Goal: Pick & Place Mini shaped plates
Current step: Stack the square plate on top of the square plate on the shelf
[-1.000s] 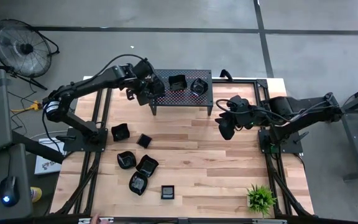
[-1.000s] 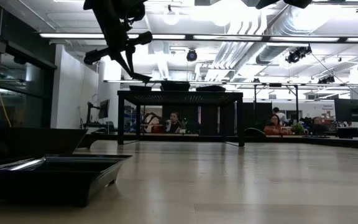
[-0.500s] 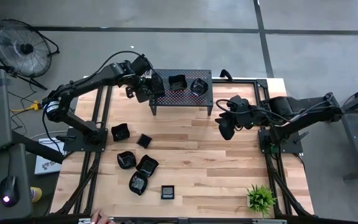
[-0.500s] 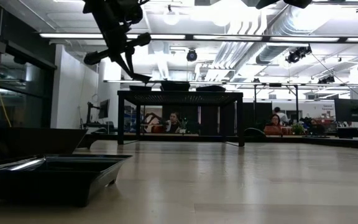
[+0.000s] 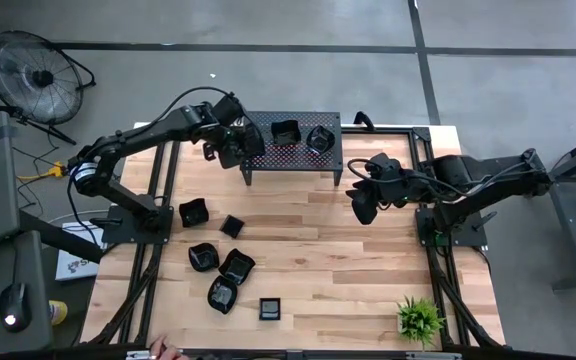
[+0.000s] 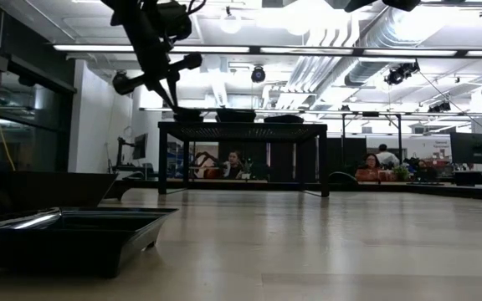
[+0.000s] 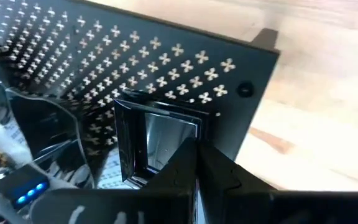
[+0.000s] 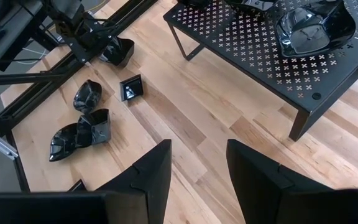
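Note:
A black perforated stand (image 5: 293,158) stands at the table's far middle with two mini shaped plates (image 5: 286,131) (image 5: 319,138) on top. My left gripper (image 5: 240,148) hangs over the stand's left end, shut on a small square glossy black plate (image 7: 163,142). Several more black plates (image 5: 203,256) lie on the wood at the left near side. My right gripper (image 5: 361,207) hovers open above the table, right of the stand, with nothing between its fingers (image 8: 157,171). My left gripper pinches the square plate's rim (image 7: 190,138) between its two shut fingers, on the side toward the arm. The fingers come slanting down from the table's left. In the low view the plate (image 6: 187,111) sits level at the stand's top; whether it rests there I cannot tell.
A small green plant (image 5: 420,318) stands at the table's near right corner. One black plate (image 6: 65,234) lies right before the low camera. A floor fan (image 5: 36,72) stands beyond the table's far left. Bare wood stretches between the stand and the near edge.
My left gripper has sunk a little with the square plate, from just above the stand's left end down to the level of its top, staying shut.

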